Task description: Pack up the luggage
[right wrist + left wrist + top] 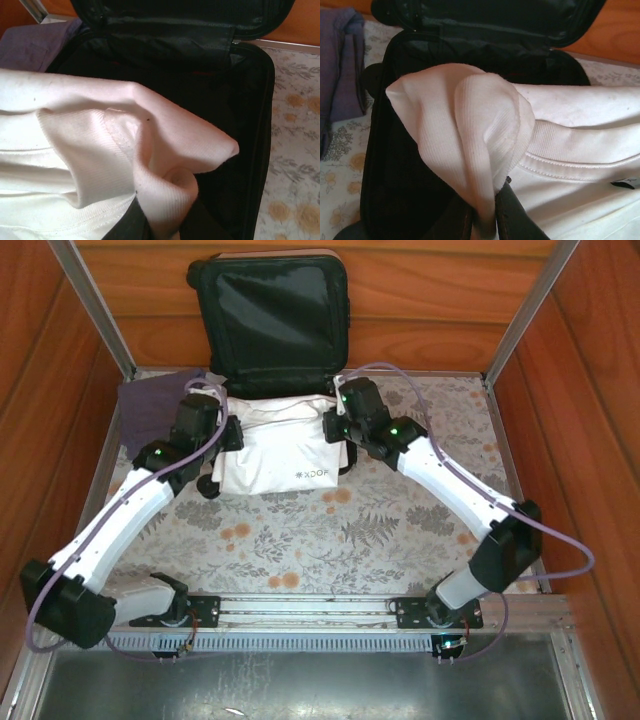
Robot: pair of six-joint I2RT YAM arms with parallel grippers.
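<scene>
The luggage (270, 320) lies open at the back of the table, its black-lined lid upright against the wall. A folded white shirt (280, 445) is held over its lower half. My left gripper (232, 432) is shut on the shirt's left edge, and white ribbed cloth (470, 140) bunches up between its fingers (515, 215). My right gripper (332, 426) is shut on the shirt's right edge, where a fold of fabric (175, 165) rises from its jaws. The black lining (220, 100) shows beyond the shirt in both wrist views.
A purple garment (155, 400) lies on the table left of the luggage, seen too as purple cloth (340, 60) from the left wrist. The floral tablecloth (330, 530) covers the table. Wooden walls (590, 390) close in the sides and back.
</scene>
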